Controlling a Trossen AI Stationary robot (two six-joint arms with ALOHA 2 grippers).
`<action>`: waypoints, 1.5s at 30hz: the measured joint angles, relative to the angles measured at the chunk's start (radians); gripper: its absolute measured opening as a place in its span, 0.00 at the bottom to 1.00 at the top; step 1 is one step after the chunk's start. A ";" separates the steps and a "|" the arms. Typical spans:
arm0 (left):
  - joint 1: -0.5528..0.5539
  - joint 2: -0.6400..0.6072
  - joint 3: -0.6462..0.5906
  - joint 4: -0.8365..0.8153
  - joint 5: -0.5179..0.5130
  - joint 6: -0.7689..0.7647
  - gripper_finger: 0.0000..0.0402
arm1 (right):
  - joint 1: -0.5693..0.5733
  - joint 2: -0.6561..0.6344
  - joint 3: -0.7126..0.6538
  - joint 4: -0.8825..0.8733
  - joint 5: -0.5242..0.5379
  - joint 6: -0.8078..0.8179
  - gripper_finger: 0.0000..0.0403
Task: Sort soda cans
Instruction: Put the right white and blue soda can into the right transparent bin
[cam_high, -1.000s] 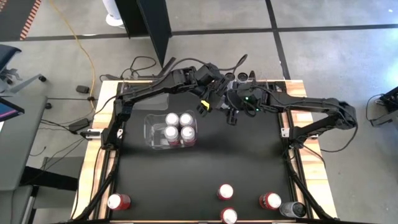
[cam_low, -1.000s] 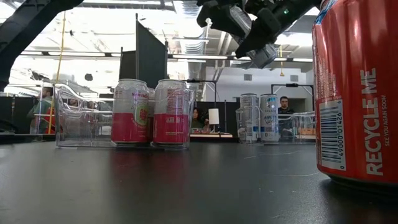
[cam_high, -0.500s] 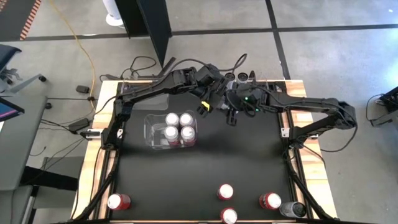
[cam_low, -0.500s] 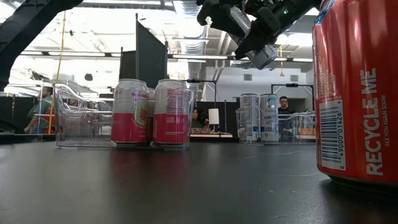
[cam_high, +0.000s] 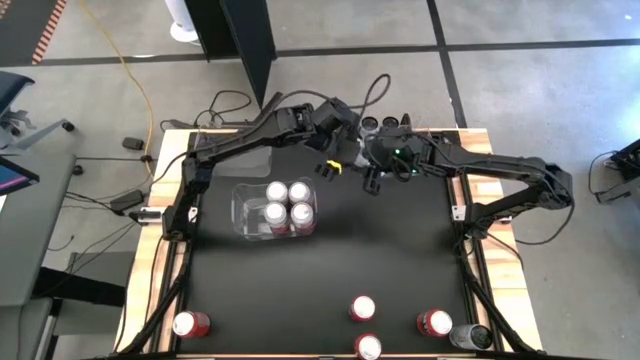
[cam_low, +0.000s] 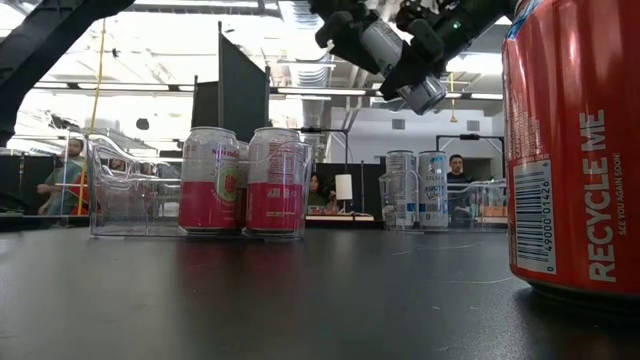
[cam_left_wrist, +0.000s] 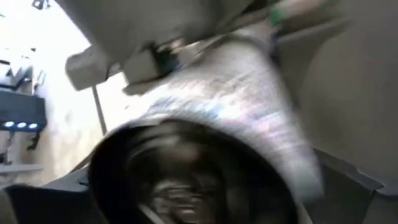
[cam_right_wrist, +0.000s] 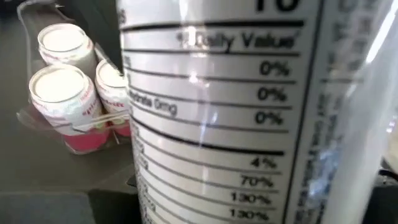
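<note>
Holding: the right gripper (cam_high: 372, 172) holds a silver can (cam_low: 422, 92) tilted in the air above the far middle of the table (cam_high: 330, 270); its fingers are clamped on the can, whose printed nutrition label fills the right wrist view (cam_right_wrist: 236, 112).
Left gripper: the left gripper (cam_high: 335, 160) sits just beside the right one over the far edge of the table; the left wrist view shows the silver can's end very close (cam_left_wrist: 186, 168), blurred; its fingers are apart.
Pink cans: four pink-and-white cans (cam_high: 287, 203) stand upright in a clear bin (cam_high: 242, 212) left of the table's middle; the low view shows them side by side behind the bin's wall (cam_low: 245, 180), and the right wrist view sees them from above (cam_right_wrist: 68, 93).
Silver cans at the back: two silver cans (cam_low: 418, 188) stand upright in another clear bin (cam_low: 480, 205) at the far side of the table, in the low view.
Near edge: a red can (cam_high: 190, 324) stands at the near left corner, well apart from the others; three more red-and-white cans (cam_high: 363, 308) stand near the near right, with a dark can (cam_high: 468, 337) just beside the rightmost one.
Close to the low camera: a red can (cam_low: 575, 150) fills the right of that view, upright on the table.
Room: people (cam_low: 457, 172) show in the background beyond the table.
</note>
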 joint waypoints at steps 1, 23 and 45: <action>0.002 -0.002 0.000 0.003 -0.003 -0.001 0.87 | -0.005 0.000 0.000 0.001 -0.002 0.000 0.62; 0.217 -0.092 0.000 0.014 0.357 -0.131 0.86 | -0.148 -0.009 -0.217 0.392 0.063 0.195 0.62; 0.268 -0.088 -0.191 0.376 0.526 -0.458 0.86 | -0.086 -0.005 -0.409 0.732 0.494 0.218 0.62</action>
